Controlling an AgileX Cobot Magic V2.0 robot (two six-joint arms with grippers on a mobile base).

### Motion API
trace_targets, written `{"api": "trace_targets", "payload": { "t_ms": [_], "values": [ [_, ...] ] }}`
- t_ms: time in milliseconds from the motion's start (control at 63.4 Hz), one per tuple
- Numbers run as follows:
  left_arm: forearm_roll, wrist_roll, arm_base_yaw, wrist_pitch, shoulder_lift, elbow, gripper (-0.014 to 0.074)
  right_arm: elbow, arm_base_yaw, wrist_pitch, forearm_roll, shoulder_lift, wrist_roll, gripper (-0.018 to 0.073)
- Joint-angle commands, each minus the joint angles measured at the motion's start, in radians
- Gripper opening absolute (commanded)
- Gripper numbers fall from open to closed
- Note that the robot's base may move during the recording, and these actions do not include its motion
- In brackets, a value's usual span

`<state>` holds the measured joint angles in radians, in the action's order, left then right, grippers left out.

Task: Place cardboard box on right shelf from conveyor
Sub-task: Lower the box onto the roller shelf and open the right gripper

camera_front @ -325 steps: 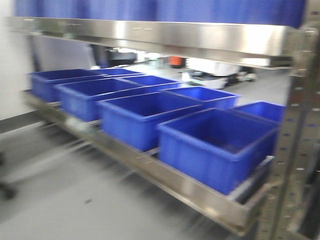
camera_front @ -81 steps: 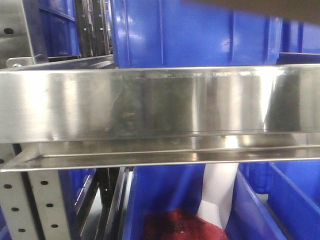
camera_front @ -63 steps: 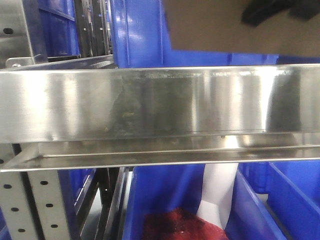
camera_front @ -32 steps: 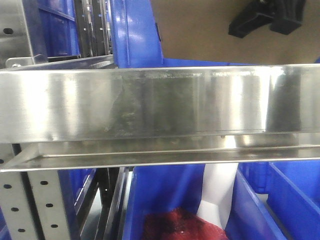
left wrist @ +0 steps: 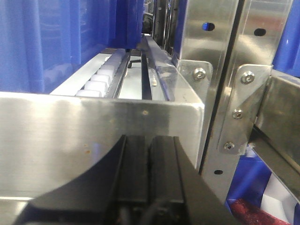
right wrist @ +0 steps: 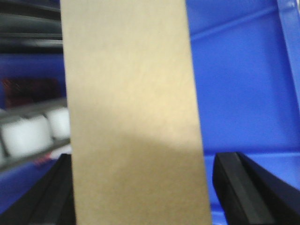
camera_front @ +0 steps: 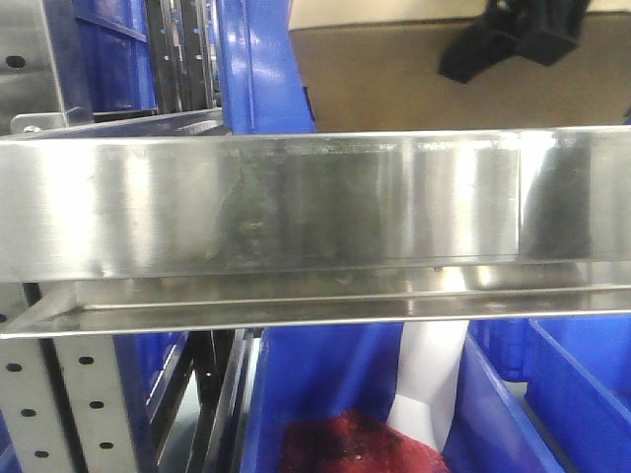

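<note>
Right wrist view shows the right gripper (right wrist: 140, 187) with its fingers (right wrist: 243, 187) clamped across the cardboard box (right wrist: 131, 108), held above the right shelf (camera_front: 296, 202); it looks light, stiff and smooth-faced, best pinched across its narrow width. The left gripper (left wrist: 149, 183) has its fingers pressed together, empty.

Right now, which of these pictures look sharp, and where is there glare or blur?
Front view: fairly sharp, with bright glare streaks on the steel shelf lip; the cardboard box sits in shade behind it. Left wrist view: crisp on the bolts, the near black claw soft. Right wrist view: blurry throughout, the box lit above and shadowed below.
</note>
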<state>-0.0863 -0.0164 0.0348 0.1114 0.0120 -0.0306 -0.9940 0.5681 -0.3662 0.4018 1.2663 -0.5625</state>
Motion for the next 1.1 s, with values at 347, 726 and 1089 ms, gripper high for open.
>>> {"api": "trace_targets", "payload": {
  "t_ms": [347, 726, 1089],
  "values": [
    [-0.005, 0.005, 0.004, -0.084, 0.012, 0.003, -0.0119, -0.037, 0.057, 0.066, -0.206, -0.198, 0.235, 0.0622],
    [-0.005, 0.005, 0.004, -0.084, 0.012, 0.003, -0.0119, 0.080, 0.055, 0.089, 0.018, -0.379, 1.004, 0.0229],
    [-0.005, 0.005, 0.004, -0.084, 0.012, 0.003, -0.0119, 0.154, 0.053, 0.105, 0.047, -0.443, 1.067, 0.0058]
  ]
}}
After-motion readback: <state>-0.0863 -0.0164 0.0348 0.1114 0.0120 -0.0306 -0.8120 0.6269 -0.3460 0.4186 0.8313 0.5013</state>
